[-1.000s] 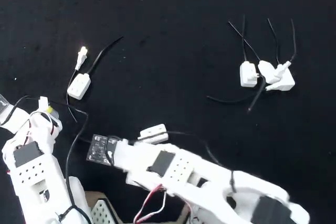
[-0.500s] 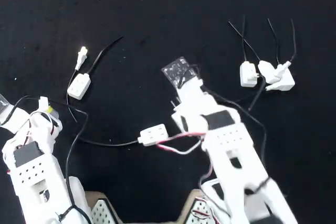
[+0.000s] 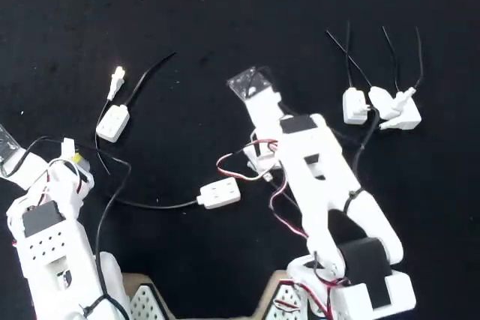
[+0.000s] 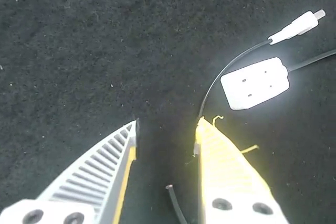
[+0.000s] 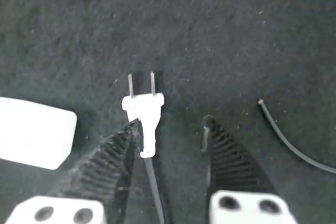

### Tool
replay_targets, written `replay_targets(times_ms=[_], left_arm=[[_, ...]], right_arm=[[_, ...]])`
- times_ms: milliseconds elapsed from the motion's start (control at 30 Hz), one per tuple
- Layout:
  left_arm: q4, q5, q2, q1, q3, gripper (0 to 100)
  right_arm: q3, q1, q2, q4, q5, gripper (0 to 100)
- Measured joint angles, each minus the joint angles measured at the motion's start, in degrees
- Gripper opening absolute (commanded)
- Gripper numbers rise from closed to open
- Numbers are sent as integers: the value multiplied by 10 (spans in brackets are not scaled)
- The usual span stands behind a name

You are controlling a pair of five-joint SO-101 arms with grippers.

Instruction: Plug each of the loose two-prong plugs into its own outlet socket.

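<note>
The white two-prong plastic plug [image 5: 143, 111] lies flat on the black cloth table [image 5: 236, 24], prongs pointing away from me. It sits between the spread fingers of my right gripper [image 5: 170, 124], close against one ribbed pad and apart from the other. A white rectangular outlet block [image 5: 34, 132] sits just beside it. My left gripper [image 4: 165, 129] hangs open near another white two-slot socket [image 4: 254, 82]. A second ago my right arm lay across the table's near edge; it has since swung to the middle.
</note>
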Motion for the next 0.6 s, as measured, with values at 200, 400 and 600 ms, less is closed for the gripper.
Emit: replay_targets(times_ms=[200,400,600], left_arm=[[0,0,0,0,0,188],[0,0,0,0,0,188],[0,0,0,0,0,188]], right_arm=[[-1,0,16,-9,0,159],[9,0,16,-8,0,159],[46,-5,34,-76,0,159]])
